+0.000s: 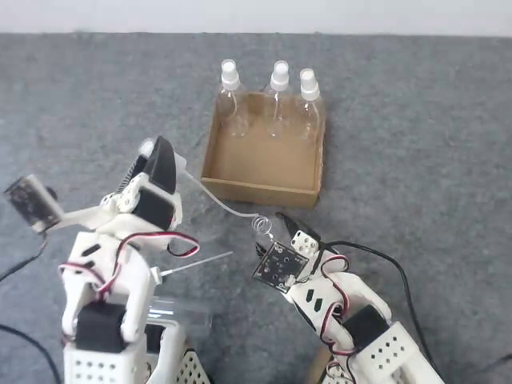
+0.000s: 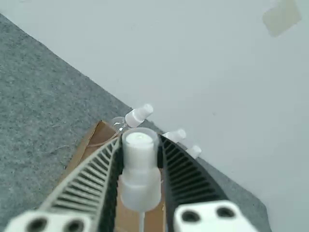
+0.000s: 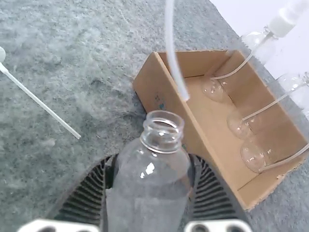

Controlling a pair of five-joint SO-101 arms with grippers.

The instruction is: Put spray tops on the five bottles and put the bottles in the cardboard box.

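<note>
My left gripper (image 1: 156, 152) (image 2: 140, 142) is shut on a white spray top (image 2: 140, 164) and holds it in the air. Its thin tube (image 1: 216, 200) (image 3: 173, 53) slants down and ends just above the open neck of a clear bottle (image 3: 149, 179) (image 1: 264, 228), a little toward the box. On that bottle my right gripper (image 3: 152, 164) (image 1: 280, 232) is shut, near the cardboard box's (image 1: 260, 192) (image 3: 159, 96) near wall. Three bottles with spray tops (image 1: 278, 100) (image 3: 256, 43) stand along the box's far side.
A loose spray top (image 1: 196, 262) (image 3: 38, 101) with its tube lies on the grey carpet between the arms. A clear bottle (image 1: 180, 314) lies on its side by the left arm's base. Cables (image 1: 392, 268) trail beside the right arm.
</note>
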